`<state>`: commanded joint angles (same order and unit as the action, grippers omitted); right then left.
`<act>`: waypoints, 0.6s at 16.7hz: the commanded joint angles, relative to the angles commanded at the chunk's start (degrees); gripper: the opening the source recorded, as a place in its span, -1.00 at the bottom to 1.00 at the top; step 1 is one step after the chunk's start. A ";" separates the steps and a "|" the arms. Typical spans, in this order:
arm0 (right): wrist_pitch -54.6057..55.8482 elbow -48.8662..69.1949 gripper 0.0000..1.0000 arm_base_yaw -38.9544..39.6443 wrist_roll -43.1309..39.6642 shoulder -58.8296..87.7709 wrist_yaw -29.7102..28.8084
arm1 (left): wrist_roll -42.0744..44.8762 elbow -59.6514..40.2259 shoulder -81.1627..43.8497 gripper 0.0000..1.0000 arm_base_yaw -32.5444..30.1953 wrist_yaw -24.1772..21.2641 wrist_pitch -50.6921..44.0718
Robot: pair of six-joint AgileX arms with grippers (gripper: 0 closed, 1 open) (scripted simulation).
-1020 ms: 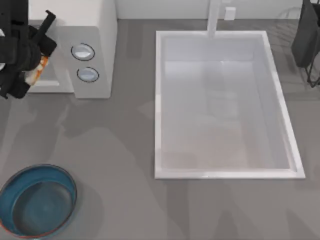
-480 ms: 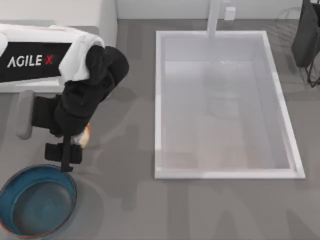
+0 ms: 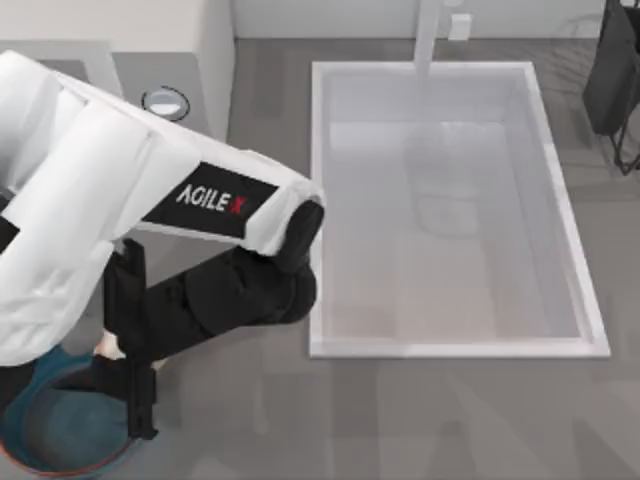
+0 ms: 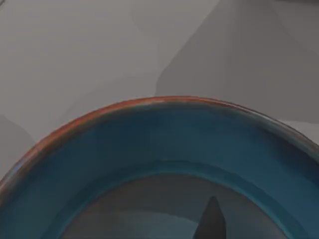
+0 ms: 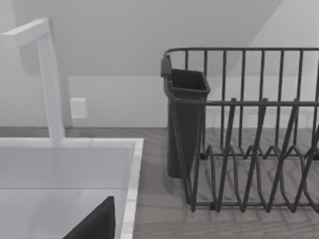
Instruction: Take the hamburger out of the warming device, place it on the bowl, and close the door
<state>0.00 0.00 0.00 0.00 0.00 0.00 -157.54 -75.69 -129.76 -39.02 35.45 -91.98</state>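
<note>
Left gripper (image 3: 125, 375) over bowl (image 3: 60, 460), jaws' state unclear; sink (image 3: 450, 345) right.

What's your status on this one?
Left claw over bowl. Hamburger beside it, above bowl's rim. Right arm parked far right, by rack.

The white forearm of the left arm (image 3: 215, 200) carries "AGILE X" in white and red letters on a black panel

left arm (image 3: 150, 210) stretched forward, wrist bent down
</note>
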 joint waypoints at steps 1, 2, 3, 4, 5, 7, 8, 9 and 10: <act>0.00 0.00 1.00 0.00 0.00 0.00 0.00 | -1.99 0.29 -0.96 -1.00 -0.67 0.71 -1.92; 0.00 0.00 1.00 0.00 0.00 0.00 0.00 | -3.40 0.52 -1.68 -1.00 -1.16 1.23 -3.31; 0.00 0.00 1.00 0.00 0.00 0.00 0.00 | -4.11 0.65 -2.05 -1.00 -1.41 1.49 -4.00; 0.00 0.00 1.00 0.00 0.00 0.00 0.00 | -4.24 0.67 -2.12 -1.00 -1.45 1.54 -4.12; 0.00 0.00 1.00 0.00 0.00 0.00 0.00 | -4.24 0.67 -2.12 -1.00 -1.45 1.54 -4.12; 0.00 0.00 1.00 0.00 0.00 0.00 0.00 | -4.24 0.67 -2.12 -1.00 -1.45 1.54 -4.12; 0.00 0.00 1.00 0.00 0.00 0.00 0.00 | -4.18 0.19 -1.74 -1.00 -1.13 1.87 -3.79; 0.00 0.00 1.00 0.00 0.00 0.00 0.00 | -4.14 0.31 -1.74 -1.00 -1.07 1.92 -3.65; 0.00 0.00 1.00 0.00 0.00 0.00 0.00 | -3.99 0.82 -1.74 -1.00 -0.84 2.13 -3.11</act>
<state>0.00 0.00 0.00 0.00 0.00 0.00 -161.53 -74.87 -131.51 -39.86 37.59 -95.09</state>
